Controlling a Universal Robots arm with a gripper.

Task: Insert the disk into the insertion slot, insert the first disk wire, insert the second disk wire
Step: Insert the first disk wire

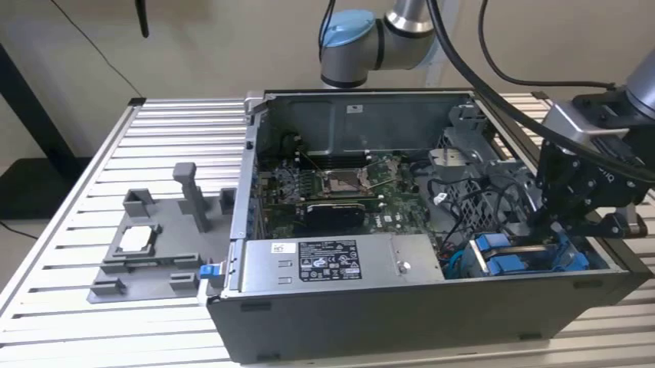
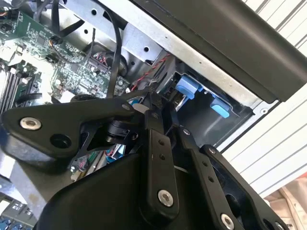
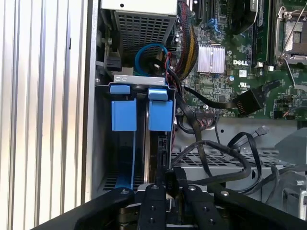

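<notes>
In the insertion slot point(image 3: 129, 80), the disk point(image 3: 159, 143) (edge-on).

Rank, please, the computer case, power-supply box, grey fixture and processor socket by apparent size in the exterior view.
1. computer case
2. power-supply box and grey fixture, which look about alike
3. processor socket

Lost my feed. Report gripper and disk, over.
Gripper at the insertion slot. Two blue tabs showing there; disk seating unclear. Black cables close beside the gripper.
</notes>
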